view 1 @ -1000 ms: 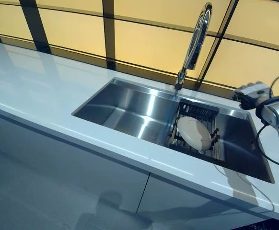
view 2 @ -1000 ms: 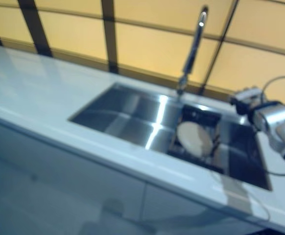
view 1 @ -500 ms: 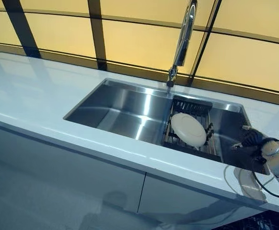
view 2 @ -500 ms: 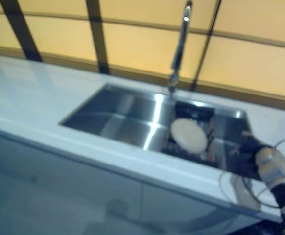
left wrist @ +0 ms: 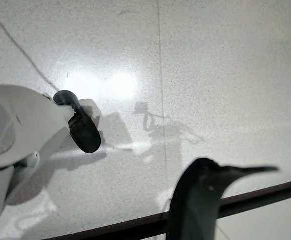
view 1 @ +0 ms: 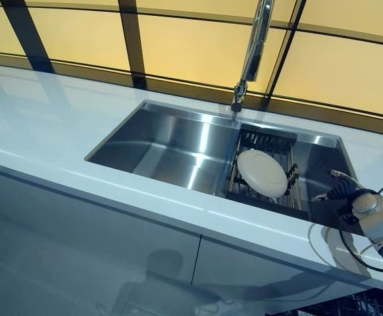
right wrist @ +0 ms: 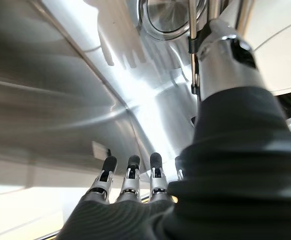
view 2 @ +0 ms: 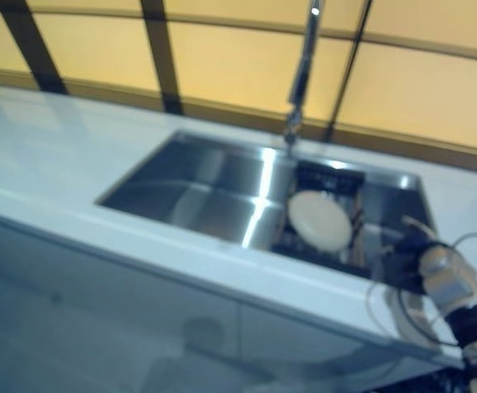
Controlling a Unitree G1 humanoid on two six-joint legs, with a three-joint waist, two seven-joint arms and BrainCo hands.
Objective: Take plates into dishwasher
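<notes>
A white plate (view 1: 262,172) leans in a dark wire rack (view 1: 270,141) in the right part of a steel sink (view 1: 172,141). It also shows in the right eye view (view 2: 319,221). My right hand (view 1: 338,195) is low over the sink's right front corner, to the right of the rack and apart from the plate. In the right wrist view its fingers (right wrist: 130,175) are straight and empty, reaching towards the steel sink wall (right wrist: 85,90). My left hand (left wrist: 198,200) shows as a pale grey part with black fingertips over a pale floor, away from the sink.
A tall chrome faucet (view 1: 254,52) rises behind the sink, above the rack. A white counter (view 1: 40,125) runs left and along the front edge. The sink's left basin is bare steel. The drain (right wrist: 165,20) shows in the right wrist view.
My right hand has come down from above the counter's far right to the sink's right front corner. The camera has shifted. The plate has stayed in the rack.
</notes>
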